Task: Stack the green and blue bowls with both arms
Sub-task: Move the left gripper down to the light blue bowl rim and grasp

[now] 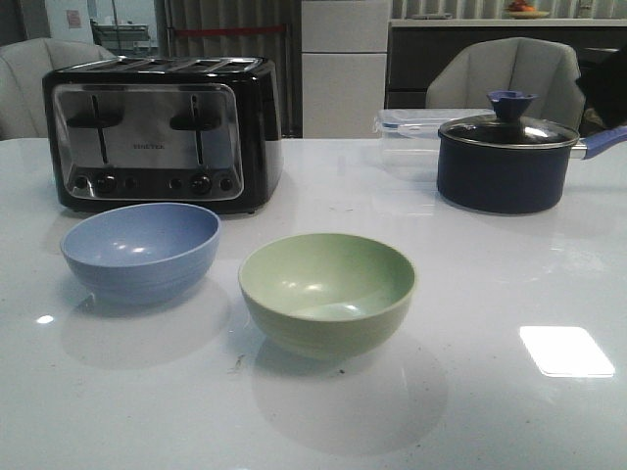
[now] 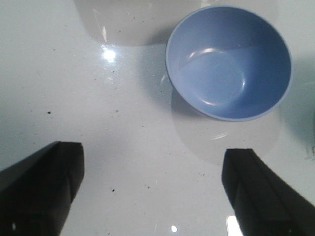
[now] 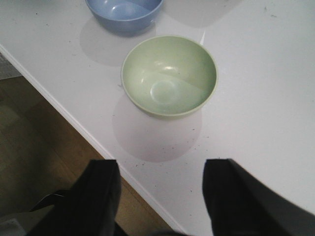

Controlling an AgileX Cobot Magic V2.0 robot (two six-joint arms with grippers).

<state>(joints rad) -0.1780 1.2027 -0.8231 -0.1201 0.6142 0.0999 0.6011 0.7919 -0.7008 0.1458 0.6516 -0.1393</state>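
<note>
The blue bowl (image 1: 140,252) and the green bowl (image 1: 327,293) both sit upright and empty on the white tabletop (image 1: 509,274), apart from each other and not stacked. In the front view the blue one is on the left, just in front of a black and silver toaster (image 1: 162,132); the green one stands nearer the camera, toward the middle. Farther back on the right stands a dark navy pot (image 1: 507,157) with a glass lid, and a clear plastic container (image 1: 411,122) sits just behind it. A dark part of the right arm appears at the right edge of the front view.

The left gripper (image 2: 152,191) hangs above bare tabletop with its two dark fingers (image 2: 42,187) spread wide apart. They hold nothing and touch nothing; the blue bowl (image 2: 229,61) lies clear of them, beyond the fingertips.

The right gripper (image 3: 160,196) is partly open, its black fingers (image 3: 231,196) empty and in contact with nothing. It hovers over the tabletop's near edge, with brown floor (image 3: 34,137) visible beneath one finger. The green bowl (image 3: 169,74) lies on the tabletop ahead of the gap between the fingers, well short of contact, and the blue bowl (image 3: 124,12) shows beyond it.
</note>
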